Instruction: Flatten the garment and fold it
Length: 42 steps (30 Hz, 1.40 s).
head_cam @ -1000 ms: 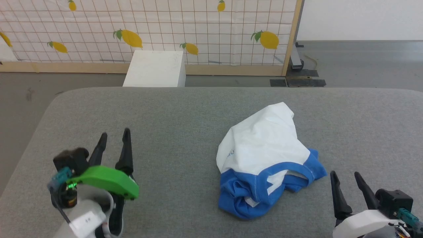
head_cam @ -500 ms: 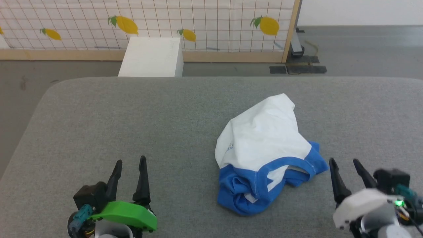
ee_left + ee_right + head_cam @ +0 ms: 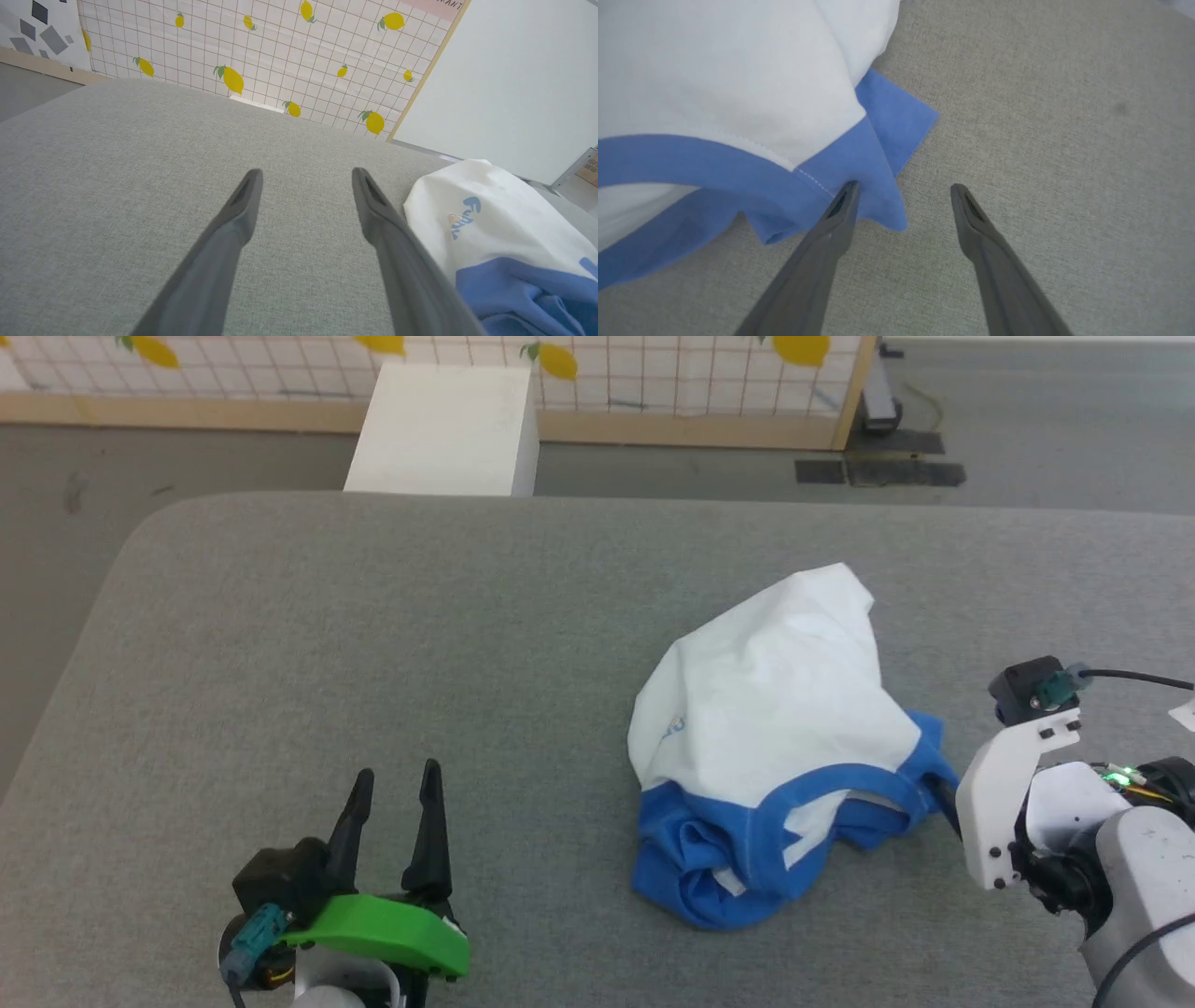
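Table (image 3: 373,644): grey fabric cover, rounded corners, carries the garment. Screen (image 3: 653,364): lemon-print grid panel in a wooden frame, standing on the floor beyond the table. Garment (image 3: 775,709): T-shirt with white body, bright blue sleeves and neckband, crumpled in a heap on the table's right half, blue parts nearest the robot, light-blue lettering on its left flank. White box (image 3: 439,429): on the floor between screen and table, contents hidden. Left gripper (image 3: 397,772): jaws wide, empty, above bare table well left of the garment. Right gripper (image 3: 904,186): jaws wide, one finger at the blue sleeve hem, contact unclear.
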{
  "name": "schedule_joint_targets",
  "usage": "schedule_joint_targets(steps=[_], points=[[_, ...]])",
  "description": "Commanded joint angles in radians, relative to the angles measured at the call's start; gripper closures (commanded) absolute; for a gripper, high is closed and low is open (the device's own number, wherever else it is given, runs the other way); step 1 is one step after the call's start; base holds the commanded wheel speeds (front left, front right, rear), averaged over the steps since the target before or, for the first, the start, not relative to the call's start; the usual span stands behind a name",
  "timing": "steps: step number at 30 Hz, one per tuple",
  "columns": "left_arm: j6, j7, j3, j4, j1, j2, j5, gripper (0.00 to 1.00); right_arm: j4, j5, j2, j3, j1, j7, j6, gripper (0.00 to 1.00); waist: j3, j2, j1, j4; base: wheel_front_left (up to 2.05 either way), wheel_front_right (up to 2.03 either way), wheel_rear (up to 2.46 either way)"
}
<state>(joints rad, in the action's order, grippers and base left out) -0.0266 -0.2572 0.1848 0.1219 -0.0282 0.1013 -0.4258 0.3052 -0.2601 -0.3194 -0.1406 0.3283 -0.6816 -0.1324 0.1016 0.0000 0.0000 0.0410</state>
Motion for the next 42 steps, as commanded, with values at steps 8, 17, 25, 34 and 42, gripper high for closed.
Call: schedule_joint_targets(steps=[8,17,25,34,42], points=[[0.033,-0.004,-0.017,0.017,-0.046,-0.026,0.032,0.0,0.027,-0.097,-0.042,-0.098,0.019,0.005,0.002,0.5,0.072,0.0,0.0,0.058,0.0,0.0,0.0],[0.053,-0.005,-0.04,0.044,-0.047,-0.039,0.043,0.0,0.011,-0.12,-0.079,-0.055,0.038,0.139,0.002,1.0,0.037,0.0,0.0,0.037,0.0,0.0,0.0],[0.068,-0.005,-0.04,0.057,-0.037,-0.045,0.045,0.0,-0.015,0.034,-0.137,0.278,-0.058,0.152,0.002,1.0,-0.005,0.0,0.0,0.023,0.0,0.0,0.0],[0.079,-0.005,-0.03,0.084,-0.024,-0.049,0.025,0.0,-0.047,0.077,0.025,0.477,-0.187,0.14,0.002,0.0,-0.026,0.0,0.0,0.007,0.0,0.0,0.0],[0.095,0.123,0.098,0.053,-0.125,-0.051,-0.144,0.0,-0.227,0.012,0.137,0.583,-0.22,0.248,0.002,0.0,-0.065,0.0,0.0,-0.002,0.0,0.0,0.0]])
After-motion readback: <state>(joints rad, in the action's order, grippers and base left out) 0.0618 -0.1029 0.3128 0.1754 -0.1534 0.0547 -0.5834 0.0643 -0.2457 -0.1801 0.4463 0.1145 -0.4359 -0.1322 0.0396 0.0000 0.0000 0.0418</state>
